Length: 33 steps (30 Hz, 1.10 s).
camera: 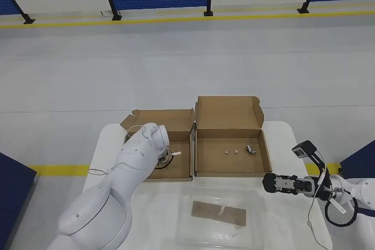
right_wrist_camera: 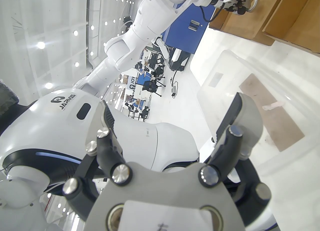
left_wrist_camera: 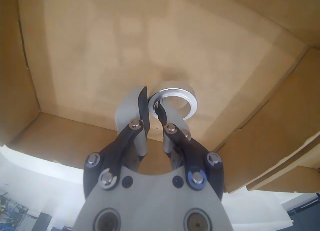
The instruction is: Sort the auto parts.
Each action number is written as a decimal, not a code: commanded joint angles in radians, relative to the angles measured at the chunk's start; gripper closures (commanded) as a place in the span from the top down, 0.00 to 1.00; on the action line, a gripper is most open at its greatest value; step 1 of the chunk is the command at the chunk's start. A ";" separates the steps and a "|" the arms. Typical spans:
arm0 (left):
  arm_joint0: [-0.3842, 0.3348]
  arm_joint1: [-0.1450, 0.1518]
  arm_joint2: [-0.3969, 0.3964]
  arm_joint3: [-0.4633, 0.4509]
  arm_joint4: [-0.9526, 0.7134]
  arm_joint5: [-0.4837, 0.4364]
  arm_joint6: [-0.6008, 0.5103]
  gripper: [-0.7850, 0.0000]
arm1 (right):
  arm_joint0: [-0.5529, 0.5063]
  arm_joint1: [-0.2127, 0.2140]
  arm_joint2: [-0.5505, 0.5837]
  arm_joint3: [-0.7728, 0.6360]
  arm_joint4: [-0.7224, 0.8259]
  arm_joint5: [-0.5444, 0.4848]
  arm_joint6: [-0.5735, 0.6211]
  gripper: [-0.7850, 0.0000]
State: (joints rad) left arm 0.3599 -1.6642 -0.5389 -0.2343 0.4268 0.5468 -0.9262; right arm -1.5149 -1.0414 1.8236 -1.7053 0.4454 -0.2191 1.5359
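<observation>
nearest, at 6 o'clock on the table [camera: 112,139], sits a clear tray [camera: 184,219] with a brown card sheet [camera: 219,213] lying in it. at about 4 o'clock the right gripper [camera: 266,183] hangs near the table edge, its fingers spread wide with nothing between them.

farther off, two open cardboard boxes stand side by side. the right box [camera: 228,164], at 12 to 1 o'clock, has three small parts [camera: 236,151] on its floor, each apart from the others. the left box [camera: 178,159], at 11 o'clock, has the left gripper [left_wrist_camera: 151,106] down inside it. that gripper is pinched on the wall of a metal ring [left_wrist_camera: 193,103], one finger inside the hole and one outside. the ring is low over the box floor; whether it touches, i cannot quite tell.

i take the sorting to be well along: small parts are in one box and the ring is in hand over the other. for this piece, letting go and lifting clear seem to be what is left.

from above, the left arm covers the ring, so the left wrist view settles the grip. the right wrist view gives the tray's depth and the left gripper side-on. the top view lays out the box contents.
</observation>
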 commanded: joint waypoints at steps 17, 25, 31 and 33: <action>-0.015 -0.031 -0.029 0.074 -0.018 -0.049 0.002 0.78 | 0.000 0.000 0.000 0.000 0.000 0.000 0.000 1.00; -0.037 -0.019 -0.052 0.087 -0.032 -0.119 0.006 1.00 | 0.000 0.000 0.000 0.000 0.000 0.000 0.000 1.00; -0.062 0.000 -0.084 0.089 -0.068 -0.206 0.012 1.00 | 0.000 0.000 0.000 0.000 0.000 0.000 0.000 1.00; -0.067 0.007 -0.093 0.083 -0.078 -0.241 0.004 1.00 | 0.000 0.000 0.000 0.000 0.000 0.000 0.000 1.00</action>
State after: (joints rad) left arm 0.2949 -1.6611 -0.6270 -0.1476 0.3551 0.3267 -0.9156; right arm -1.5149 -1.0414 1.8236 -1.7053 0.4454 -0.2191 1.5359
